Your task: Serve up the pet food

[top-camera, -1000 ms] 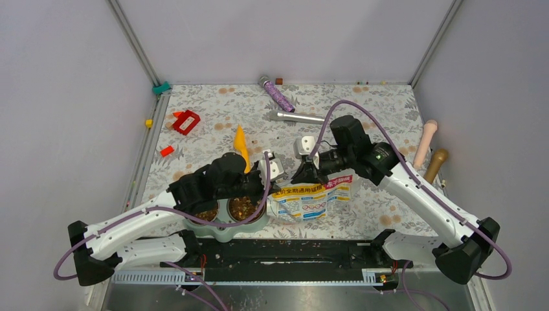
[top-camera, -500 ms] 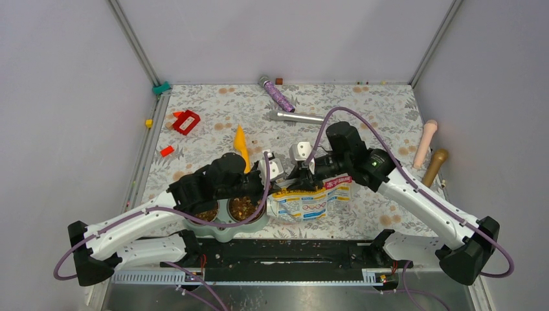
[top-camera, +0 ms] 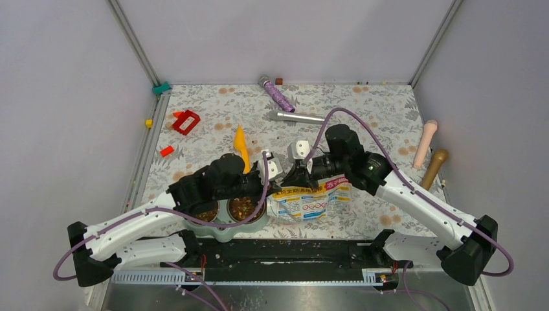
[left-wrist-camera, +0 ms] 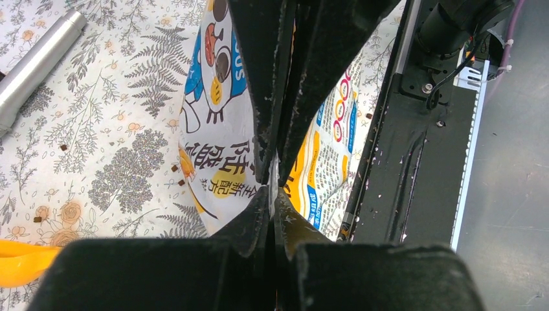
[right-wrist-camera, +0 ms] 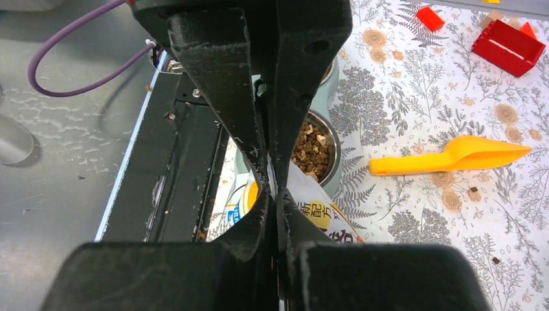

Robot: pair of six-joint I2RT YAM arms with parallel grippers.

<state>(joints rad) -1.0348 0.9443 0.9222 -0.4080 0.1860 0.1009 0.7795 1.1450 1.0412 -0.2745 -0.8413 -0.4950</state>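
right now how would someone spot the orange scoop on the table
Start at the floral table and find the pale green double feeder at its near edge, left of the food bag. Just beyond the feeder lies the orange scoop, next to the left arm. It is the only long, tapering orange thing; the red pieces nearby are small and blocky.

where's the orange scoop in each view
Top external: scoop just left of centre, lying on the table.
Left wrist: scoop at the bottom left corner, only one end showing.
Right wrist: scoop right of middle, whole.
Shared landmark: the bag, seen in all three views.
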